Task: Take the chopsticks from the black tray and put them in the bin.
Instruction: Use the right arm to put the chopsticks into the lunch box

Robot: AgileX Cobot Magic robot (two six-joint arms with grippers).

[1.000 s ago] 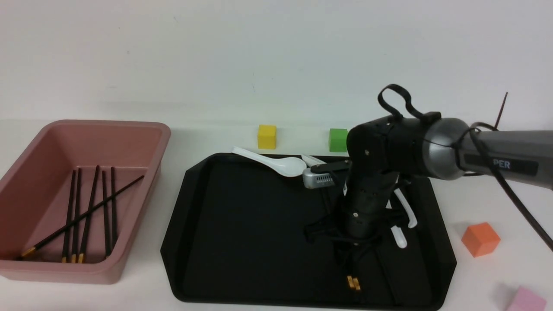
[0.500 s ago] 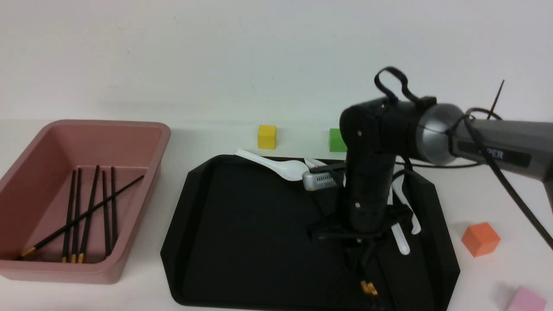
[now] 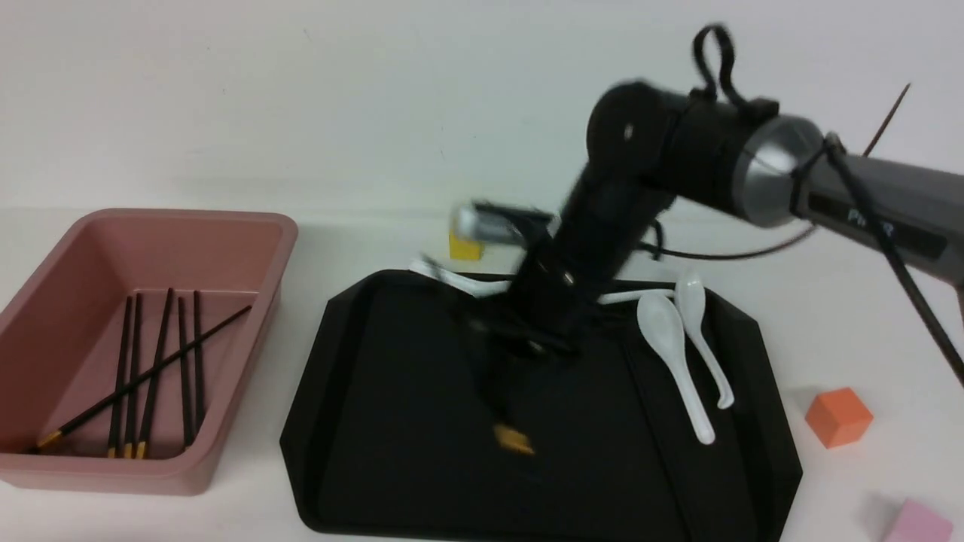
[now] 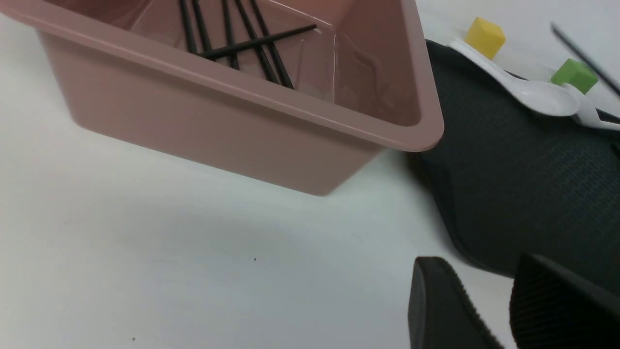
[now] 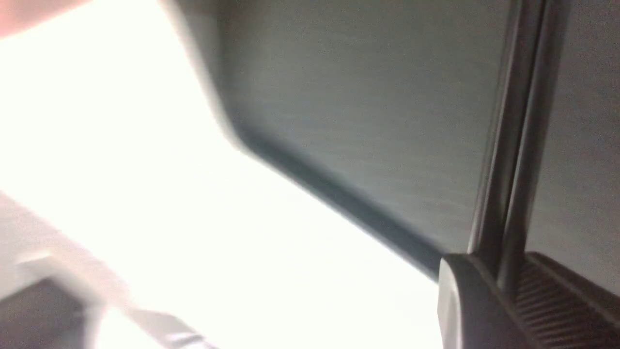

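Observation:
My right gripper [image 3: 520, 354] is shut on two black chopsticks [image 3: 512, 436] and holds them above the middle of the black tray [image 3: 392, 391], gold ends hanging low and blurred. In the right wrist view the sticks [image 5: 508, 169] run out from between the closed fingers [image 5: 474, 300] over the tray [image 5: 363, 97]. The pink bin [image 3: 248, 226] stands left of the tray with several chopsticks [image 3: 154, 369] lying in it. My left gripper [image 4: 489, 291] is open and empty, low over the table beside the bin [image 4: 242, 126] and the tray's corner [image 4: 508, 169].
Two white spoons [image 3: 678, 354] lie on the tray's right side and two more on its far rim. A yellow cube [image 3: 463, 247] sits behind the tray, an orange cube [image 3: 837, 416] and a pink cube [image 3: 915, 523] to its right. A green cube [image 4: 574, 75] shows in the left wrist view.
My right arm has risen and swung left with the two chopsticks, lifting them off the tray's right front part. The two spoons it covered now show.

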